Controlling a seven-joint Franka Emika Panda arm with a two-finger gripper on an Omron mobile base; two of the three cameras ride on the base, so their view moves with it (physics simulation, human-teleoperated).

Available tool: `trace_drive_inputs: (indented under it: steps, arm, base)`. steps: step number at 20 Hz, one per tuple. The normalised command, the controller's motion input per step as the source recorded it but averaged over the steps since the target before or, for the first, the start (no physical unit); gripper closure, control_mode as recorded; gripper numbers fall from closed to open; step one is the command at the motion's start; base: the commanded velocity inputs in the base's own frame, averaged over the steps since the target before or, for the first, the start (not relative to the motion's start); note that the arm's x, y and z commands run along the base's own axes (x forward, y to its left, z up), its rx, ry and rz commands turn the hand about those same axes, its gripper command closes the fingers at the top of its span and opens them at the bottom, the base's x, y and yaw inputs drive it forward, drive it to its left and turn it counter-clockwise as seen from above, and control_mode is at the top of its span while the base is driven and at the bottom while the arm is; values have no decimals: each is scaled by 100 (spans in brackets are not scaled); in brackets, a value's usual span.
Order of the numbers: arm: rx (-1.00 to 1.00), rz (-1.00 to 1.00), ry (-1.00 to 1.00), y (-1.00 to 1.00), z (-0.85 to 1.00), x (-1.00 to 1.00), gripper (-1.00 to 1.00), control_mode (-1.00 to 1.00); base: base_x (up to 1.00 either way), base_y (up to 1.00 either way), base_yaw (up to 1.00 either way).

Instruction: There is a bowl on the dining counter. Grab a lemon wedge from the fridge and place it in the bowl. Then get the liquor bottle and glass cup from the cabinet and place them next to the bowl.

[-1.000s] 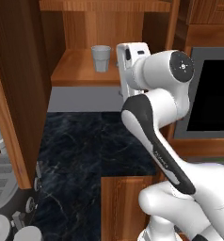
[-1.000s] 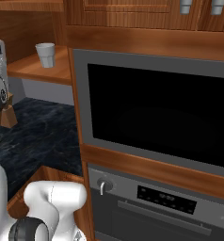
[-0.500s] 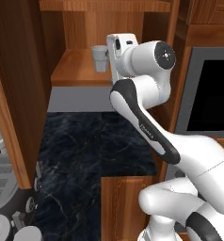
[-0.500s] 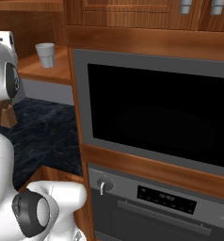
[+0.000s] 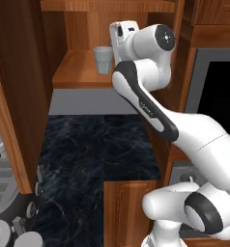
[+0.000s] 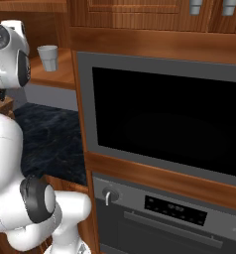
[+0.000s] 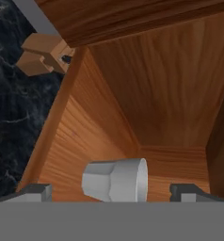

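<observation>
Kitchen sim, brown wood cabinet (image 5: 83,72) open above a black marble table (image 5: 95,149) w/ white veining. Glass cup (image 5: 103,60) stands upright on the cabinet shelf, pale grey-white tapered tumbler, mouth up, clear of the cabinet walls. From the right base cam the same cup (image 6: 48,58) sits on the shelf at about 10 o'clock of the big black oven window (image 6: 164,124).

Arm reaches up from lower right in the left base cam; hand is at shelf height, just beside the cup at its 3 o'clock, looks v. close but can't tell if touching from there.

Hand cam is rolled: cup (image 7: 115,180) appears on its side, rim toward 3 o'clock, base toward 9. Gripper (image 7: 111,193) jaws wide apart, one dark tip low at 8 o'clock, other at 4 o'clock, cup lying between them w/ gaps both sides, so nothing clamped. Shelf and cabinet back wall are plain wood behind the cup. Small wood block (image 7: 43,56) shows on the marble table at 11 o'clock in the hand cam.

Oven control panel (image 6: 174,211) w/ a knob (image 6: 109,195) sits below the window. Stove knobs (image 5: 35,193) at the lower left edge of the table in left base cam.
</observation>
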Motion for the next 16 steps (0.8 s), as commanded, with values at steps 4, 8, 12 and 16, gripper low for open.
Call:
trace_drive_inputs:
  steps: [4,8,12,16]
  arm:
    - [-5,0,3,-11,0,48,-100,-100]
    - [-2,0,0,-7,-3,44,-100,-100]
    - [0,0,0,-5,-9,38,-100,-100]
    - [0,0,0,-5,-17,31,-100,-100]
  base:
    - [0,0,0]
    - [0,0,0]
    - [0,0,0]
    - [0,0,0]
